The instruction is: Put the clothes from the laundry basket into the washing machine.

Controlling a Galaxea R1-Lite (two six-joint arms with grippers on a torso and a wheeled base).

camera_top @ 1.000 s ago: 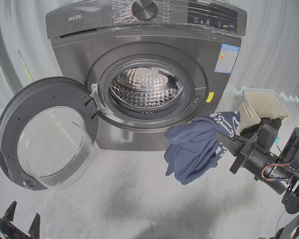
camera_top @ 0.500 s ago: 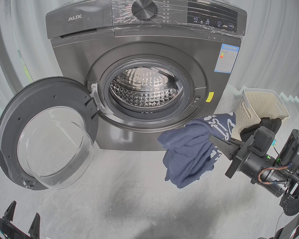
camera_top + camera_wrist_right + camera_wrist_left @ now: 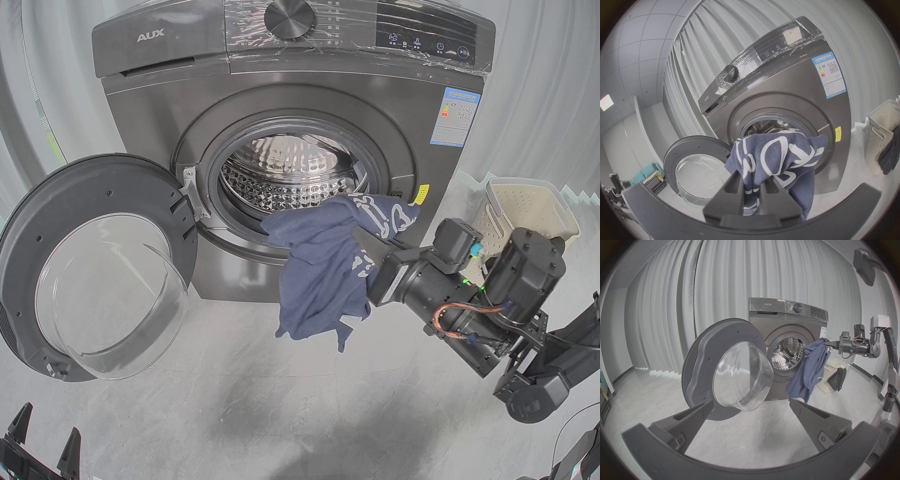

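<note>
While the right gripper (image 3: 753, 187) is clamping its two black fingers on a navy-blue fabric garment with white lettering (image 3: 319, 262), the cloth is bunching over the fingertips and hanging below them in long loose folds. Its lowest corner is dangling free above the pale grey floor (image 3: 250, 387). The printed part is lying on top of the gripper, and the plain blue part is drooping ahead of and beneath it.

Just beyond the gripper, the garment's upper edge is overlapping the lower rim of the dark grey front-loading washing machine (image 3: 156, 106), before its shiny perforated steel drum (image 3: 287, 169); contact cannot be told. The round door with a clear bowl window (image 3: 94, 262) is standing wide open.

Behind this arm, a cream perforated plastic laundry basket (image 3: 531, 206) is carrying a black garment (image 3: 889, 153) draped over its edge. The left gripper (image 3: 750, 408) is hanging low, fingers spread apart.
</note>
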